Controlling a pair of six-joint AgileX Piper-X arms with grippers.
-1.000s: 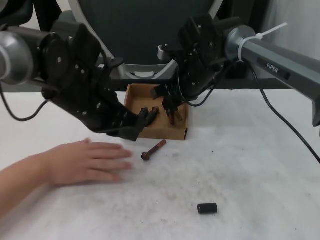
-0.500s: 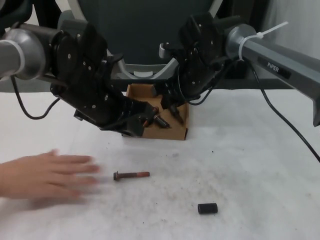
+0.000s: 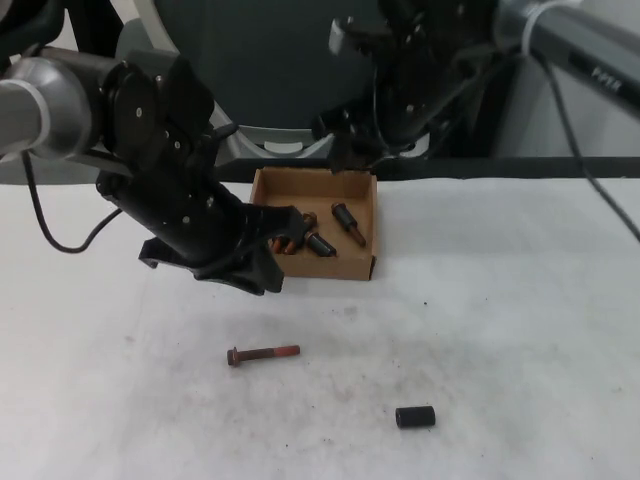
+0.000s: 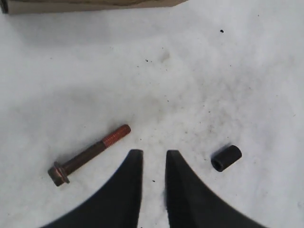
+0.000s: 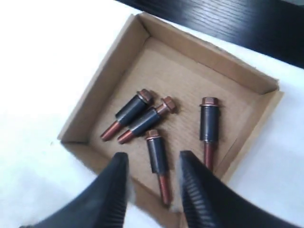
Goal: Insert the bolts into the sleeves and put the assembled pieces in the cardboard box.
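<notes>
A loose rust-coloured bolt (image 3: 262,353) (image 4: 90,154) lies flat on the white bench in front of the cardboard box (image 3: 365,262). A black sleeve (image 3: 415,416) (image 4: 226,157) lies farther to the right, nearer the front edge. My left gripper (image 3: 258,275) (image 4: 154,159) hangs open and holds nothing, above the bench between bolt and sleeve. My right gripper (image 3: 342,158) (image 5: 153,156) is raised over the box, open and holding nothing. Inside the box (image 5: 95,90) lie several assembled pieces (image 5: 156,154), bolts in black sleeves.
A dark rounded frame and a black rail (image 3: 500,165) run behind the box at the bench's back edge. The white bench surface (image 3: 520,320) stretches bare to the right, with small dark specks on it.
A person's hand on the left of the bench has withdrawn from view. The loose bolt has been moved from beside the box towards the front. My right gripper has risen above the box.
</notes>
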